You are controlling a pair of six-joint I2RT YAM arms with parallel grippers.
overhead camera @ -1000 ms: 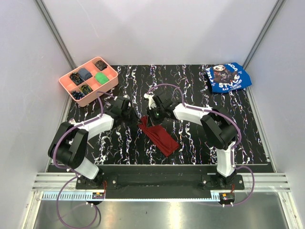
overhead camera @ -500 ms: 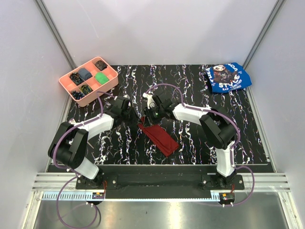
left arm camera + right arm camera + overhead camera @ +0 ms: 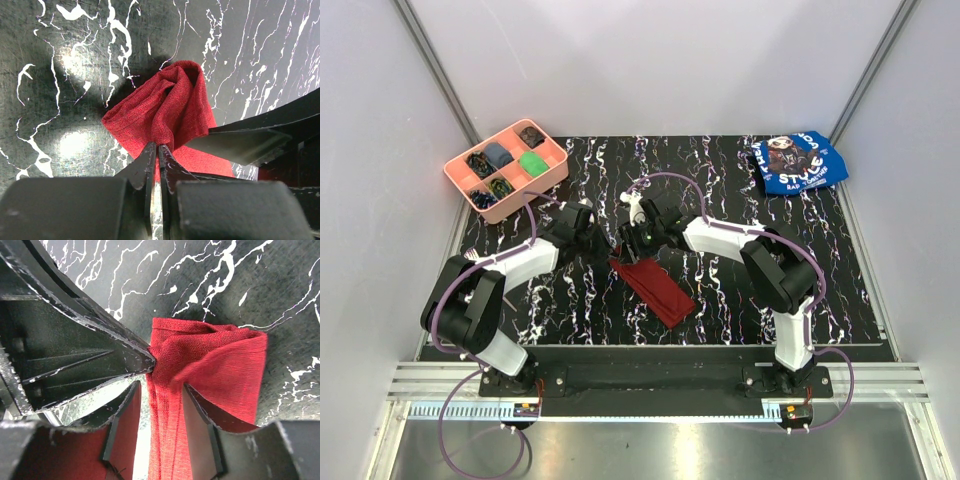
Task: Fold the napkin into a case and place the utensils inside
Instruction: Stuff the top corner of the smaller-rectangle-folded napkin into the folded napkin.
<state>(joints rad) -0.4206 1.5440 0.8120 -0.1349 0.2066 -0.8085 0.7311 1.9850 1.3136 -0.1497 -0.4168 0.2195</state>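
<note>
Seen from above, a black marble-patterned table (image 3: 740, 300) holds the napkin (image 3: 655, 288), a dark red cloth folded to a narrow strip at the middle of the table. Its long axis runs diagonally from far left to near right. Both arms meet at the far-left end of the strip, the left arm reaching in from the left and the right arm from the right.

In the left wrist view, the left jaws are pressed together on the bunched cloth edge, pinching it. In the right wrist view, the right jaws stand spread, straddling a raised ridge of cloth without gripping it.

The rest of the strip trails away toward the near right, untouched. A fork can be seen at the left edge of the table, partly hidden by the left arm. A pink tray (image 3: 552, 175) sits at the far left and a blue cloth (image 3: 798, 160) at the far right.
</note>
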